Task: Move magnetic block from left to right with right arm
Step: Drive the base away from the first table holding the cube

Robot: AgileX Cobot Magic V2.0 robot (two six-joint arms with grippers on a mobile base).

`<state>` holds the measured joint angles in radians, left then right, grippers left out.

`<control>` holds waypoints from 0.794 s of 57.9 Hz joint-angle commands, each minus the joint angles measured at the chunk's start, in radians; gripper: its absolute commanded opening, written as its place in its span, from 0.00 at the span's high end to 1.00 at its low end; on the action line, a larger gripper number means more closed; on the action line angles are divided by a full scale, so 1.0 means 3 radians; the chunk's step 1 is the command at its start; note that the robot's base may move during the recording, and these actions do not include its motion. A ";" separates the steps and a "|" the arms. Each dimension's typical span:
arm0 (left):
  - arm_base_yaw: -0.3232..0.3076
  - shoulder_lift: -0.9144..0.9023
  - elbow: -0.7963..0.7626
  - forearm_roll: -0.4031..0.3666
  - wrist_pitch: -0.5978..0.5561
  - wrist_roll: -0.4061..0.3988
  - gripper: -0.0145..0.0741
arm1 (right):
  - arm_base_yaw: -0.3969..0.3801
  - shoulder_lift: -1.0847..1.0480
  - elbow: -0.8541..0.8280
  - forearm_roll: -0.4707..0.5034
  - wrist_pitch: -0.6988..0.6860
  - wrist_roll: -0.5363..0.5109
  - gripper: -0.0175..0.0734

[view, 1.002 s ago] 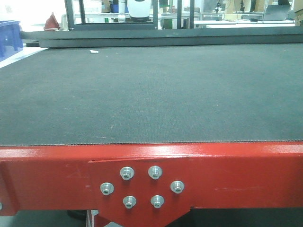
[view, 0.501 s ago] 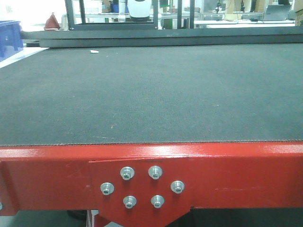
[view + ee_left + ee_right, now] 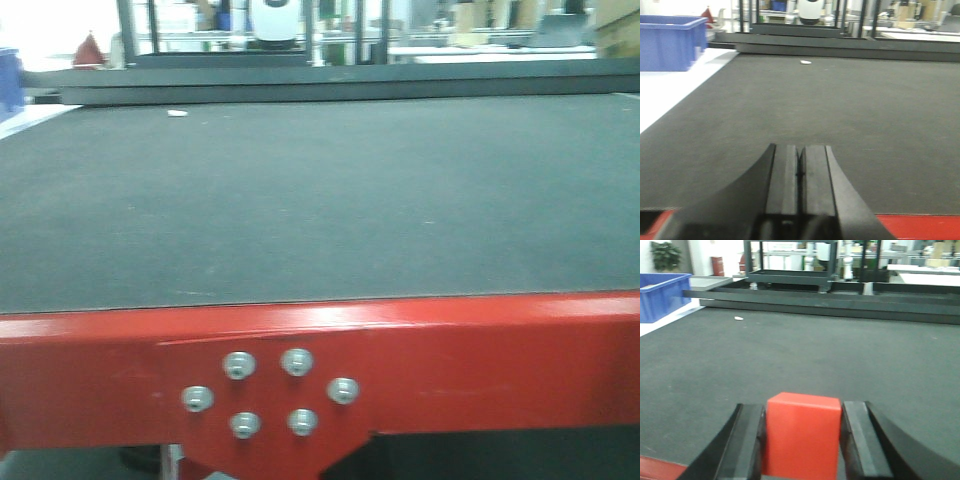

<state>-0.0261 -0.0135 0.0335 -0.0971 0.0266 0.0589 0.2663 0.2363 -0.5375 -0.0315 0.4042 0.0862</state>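
Observation:
The magnetic block, a small plain red cube, fills the bottom centre of the right wrist view. My right gripper is shut on it, one black finger pressed against each side. It hangs well above the dark mat, near the table's front edge. In the left wrist view my left gripper is shut with its two pads together and nothing between them, also well above the mat. Neither gripper nor the block shows in the front view.
A glossy red table frame with several bolts runs along the near edge. A blue bin stands at the left on a white surface. A small white scrap lies far back on the mat. Dark rails close the far edge.
The front view has shifted: the table frame, its bolts and the background have slid left and blurred. No gripper or block appears in any front frame.

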 commanded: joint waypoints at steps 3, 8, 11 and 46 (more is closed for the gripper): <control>0.0003 -0.0040 0.0027 -0.0015 -0.0276 -0.0023 0.98 | -0.0010 0.0035 -0.0088 -0.0004 -0.0294 -0.0033 0.58; 0.0003 -0.0040 0.0027 -0.0015 -0.0276 -0.0023 0.98 | -0.0010 0.0035 -0.0088 -0.0004 -0.0294 -0.0033 0.58; 0.0003 -0.0040 0.0027 -0.0015 -0.0276 -0.0023 0.98 | -0.0010 0.0035 -0.0088 -0.0004 -0.0294 -0.0033 0.58; 0.0003 -0.0040 0.0027 -0.0015 -0.0276 -0.0023 0.98 | -0.0010 0.0035 -0.0088 -0.0004 -0.0294 -0.0033 0.58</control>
<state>-0.0261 -0.0135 0.0335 -0.0971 0.0266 0.0589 0.2663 0.2363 -0.5375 -0.0315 0.4042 0.0862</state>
